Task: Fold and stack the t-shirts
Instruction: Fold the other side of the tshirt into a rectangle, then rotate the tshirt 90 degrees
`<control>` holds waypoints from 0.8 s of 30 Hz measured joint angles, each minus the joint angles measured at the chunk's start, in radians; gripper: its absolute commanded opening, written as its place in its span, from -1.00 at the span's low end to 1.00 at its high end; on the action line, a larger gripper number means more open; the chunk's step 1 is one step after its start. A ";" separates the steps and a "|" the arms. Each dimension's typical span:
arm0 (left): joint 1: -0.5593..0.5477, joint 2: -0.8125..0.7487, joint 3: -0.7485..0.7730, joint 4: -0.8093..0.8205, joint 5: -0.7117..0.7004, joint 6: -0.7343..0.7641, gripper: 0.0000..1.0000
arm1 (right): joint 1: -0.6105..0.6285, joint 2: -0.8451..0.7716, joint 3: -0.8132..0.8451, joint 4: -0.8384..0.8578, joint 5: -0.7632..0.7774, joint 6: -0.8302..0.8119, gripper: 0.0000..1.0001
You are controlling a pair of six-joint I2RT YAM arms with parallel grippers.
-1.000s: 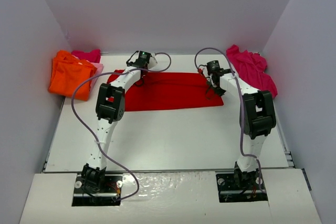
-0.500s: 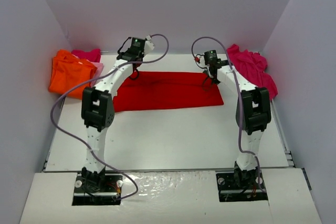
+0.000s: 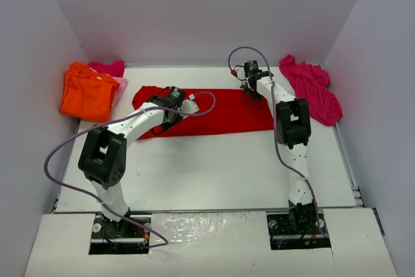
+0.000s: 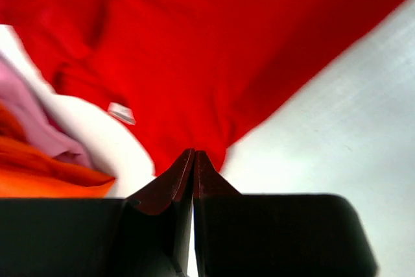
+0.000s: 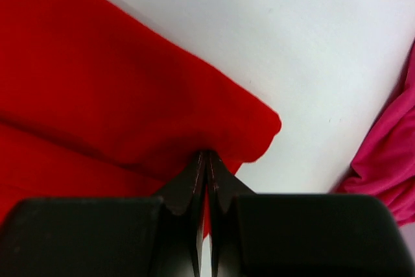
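The red t-shirt (image 3: pixel 214 111) lies spread across the back middle of the table (image 3: pixel 207 173), bunched at its left end. My left gripper (image 3: pixel 164 120) sits over that left part. In the left wrist view it (image 4: pixel 193 155) is shut, with a point of the red cloth (image 4: pixel 214 43) below its empty tips. My right gripper (image 3: pixel 250 93) is at the shirt's far right corner. In the right wrist view it (image 5: pixel 207 155) is shut on a raised fold of the red cloth (image 5: pixel 97 82). An orange t-shirt (image 3: pixel 87 92) lies on a pink one (image 3: pixel 111 68) at the back left.
A crumpled magenta t-shirt (image 3: pixel 314 89) lies by the right wall, also seen as magenta cloth (image 5: pixel 389 160) close to the right gripper. The orange shirt (image 4: pixel 39 180) and pink cloth (image 4: pixel 32 121) are just left of the left gripper. White walls enclose three sides.
The left arm swung from the shirt's back edge toward the front over its left part, and that end has bunched up. The right gripper shifted farther back along the right end.
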 measured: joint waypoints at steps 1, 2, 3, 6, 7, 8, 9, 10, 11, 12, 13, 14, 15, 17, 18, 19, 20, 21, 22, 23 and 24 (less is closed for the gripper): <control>-0.002 -0.002 -0.023 -0.007 0.012 -0.003 -1.00 | -0.002 0.004 0.007 0.001 -0.004 0.001 -1.00; -0.004 -0.003 -0.043 -0.014 0.024 -0.005 -1.00 | -0.004 0.008 0.014 0.001 -0.008 0.002 -1.00; -0.004 -0.004 -0.051 -0.027 0.039 -0.006 -1.00 | -0.006 0.009 0.014 0.001 -0.011 0.002 -1.00; -0.004 -0.004 -0.057 -0.059 0.086 -0.001 -1.00 | -0.008 0.010 0.014 0.001 -0.014 0.001 -1.00; -0.004 -0.002 -0.054 -0.072 0.103 0.003 -1.00 | -0.008 0.010 0.014 0.001 -0.014 0.000 -1.00; -0.004 0.001 -0.051 -0.082 0.116 0.007 -1.00 | -0.008 0.010 0.014 0.001 -0.014 0.000 -1.00; -0.004 0.009 -0.045 -0.094 0.128 0.012 -1.00 | -0.008 0.010 0.012 0.002 -0.014 -0.002 -1.00; -0.004 0.020 -0.039 -0.099 0.135 0.015 -1.00 | -0.008 0.010 0.010 0.004 -0.014 -0.006 -1.00; -0.004 0.036 -0.031 -0.103 0.141 0.019 -1.00 | -0.007 0.009 0.009 0.005 -0.014 -0.009 -1.00; -0.003 0.054 -0.023 -0.107 0.145 0.022 -1.00 | -0.007 0.009 0.008 0.006 -0.014 -0.013 -1.00; -0.002 0.076 -0.013 -0.111 0.151 0.024 -1.00 | -0.007 0.008 0.005 0.006 -0.014 -0.018 -1.00; 0.000 0.102 0.002 -0.121 0.157 0.028 -1.00 | -0.007 0.007 0.003 0.006 -0.014 -0.023 -1.00; 0.004 0.132 0.019 -0.128 0.161 0.032 -1.00 | -0.007 0.005 0.000 0.006 -0.015 -0.029 -1.00; 0.015 0.190 0.049 -0.132 0.166 0.037 -1.00 | -0.007 0.003 -0.005 0.005 -0.016 -0.039 -1.00; 0.021 0.218 0.063 -0.135 0.167 0.039 -1.00 | -0.007 0.002 -0.007 0.005 -0.016 -0.044 -1.00; 0.029 0.237 0.085 -0.155 0.164 0.042 -1.00 | -0.007 0.000 -0.011 0.004 -0.016 -0.051 -1.00; 0.036 0.254 0.116 -0.172 0.168 0.041 -1.00 | -0.007 -0.003 -0.017 0.001 -0.016 -0.057 -1.00; 0.046 0.277 0.149 -0.182 0.169 0.041 -1.00 | -0.007 -0.011 -0.029 -0.003 -0.016 -0.063 -1.00; 0.058 0.291 0.172 -0.185 0.170 0.040 -1.00 | -0.007 -0.016 -0.034 -0.013 -0.017 -0.068 -1.00; 0.069 0.304 0.195 -0.187 0.171 0.040 -1.00 | -0.007 -0.020 -0.040 -0.022 -0.017 -0.072 -1.00; 0.080 0.318 0.218 -0.190 0.172 0.039 -1.00 | -0.007 -0.025 -0.046 -0.031 -0.017 -0.076 -1.00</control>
